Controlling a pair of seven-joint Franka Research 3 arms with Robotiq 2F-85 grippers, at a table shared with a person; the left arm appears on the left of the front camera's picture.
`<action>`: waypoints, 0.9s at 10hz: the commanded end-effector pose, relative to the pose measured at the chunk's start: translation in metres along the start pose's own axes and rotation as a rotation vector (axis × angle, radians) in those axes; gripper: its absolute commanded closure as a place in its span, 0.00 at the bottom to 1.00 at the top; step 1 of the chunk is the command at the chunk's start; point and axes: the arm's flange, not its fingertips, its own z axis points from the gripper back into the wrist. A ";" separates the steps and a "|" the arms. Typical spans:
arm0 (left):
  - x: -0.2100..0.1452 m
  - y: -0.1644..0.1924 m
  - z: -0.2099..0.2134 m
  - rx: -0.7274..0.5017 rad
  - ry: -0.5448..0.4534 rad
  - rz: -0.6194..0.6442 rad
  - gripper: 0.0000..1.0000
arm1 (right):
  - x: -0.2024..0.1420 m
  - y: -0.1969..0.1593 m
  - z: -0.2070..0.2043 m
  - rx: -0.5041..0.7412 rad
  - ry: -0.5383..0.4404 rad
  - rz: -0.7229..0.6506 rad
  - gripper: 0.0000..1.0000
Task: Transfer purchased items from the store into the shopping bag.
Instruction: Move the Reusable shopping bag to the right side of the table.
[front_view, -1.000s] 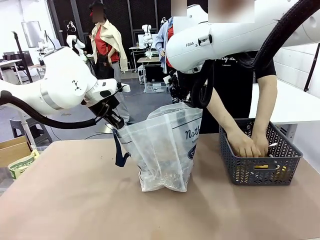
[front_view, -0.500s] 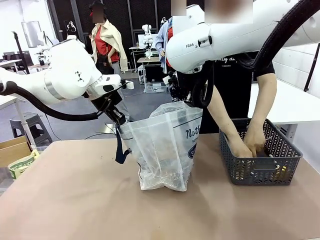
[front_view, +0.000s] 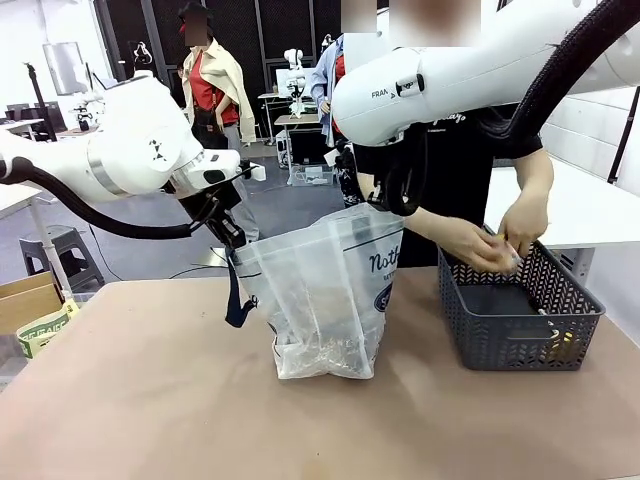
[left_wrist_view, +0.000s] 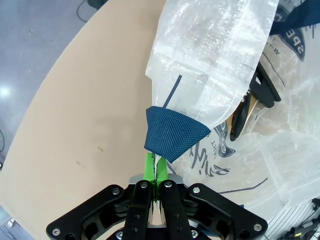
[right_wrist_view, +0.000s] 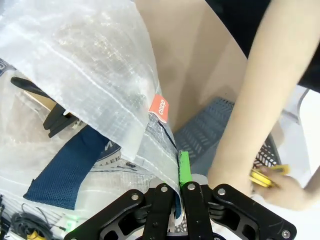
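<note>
The shopping bag (front_view: 325, 300) stands upright mid-table, translucent white with a navy strap (front_view: 237, 305) hanging at its left. My left gripper (front_view: 232, 240) is shut on the bag's left rim; in the left wrist view its green pads (left_wrist_view: 149, 167) pinch the plastic just below the strap (left_wrist_view: 172, 132). My right gripper (front_view: 366, 200) is shut on the right rim (right_wrist_view: 165, 145), next to an orange tag (right_wrist_view: 158, 107). Both of the person's hands (front_view: 480, 245) are raised over the grey basket (front_view: 500, 345), holding a small item. Dark items (left_wrist_view: 252, 100) lie inside the bag.
The lattice basket sits on the table at the right with a yellow item (front_view: 560, 345) left in it. The person's forearm (right_wrist_view: 255, 115) passes close beside my right gripper. A cardboard box (front_view: 25, 300) and a green-white packet (front_view: 40, 330) lie off the table's left edge.
The person's hands have come up out of the basket with a small item. My left arm has shifted slightly, still holding the rim.
</note>
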 end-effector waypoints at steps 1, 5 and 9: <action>0.000 0.009 0.006 0.012 0.035 -0.037 1.00 | -0.009 0.000 -0.004 -0.046 -0.004 0.035 1.00; 0.001 0.008 0.007 0.000 0.026 -0.043 1.00 | -0.010 0.002 -0.004 -0.057 -0.011 0.047 1.00; 0.001 0.001 0.003 0.006 0.020 -0.019 1.00 | 0.001 0.000 0.001 -0.006 -0.010 0.024 1.00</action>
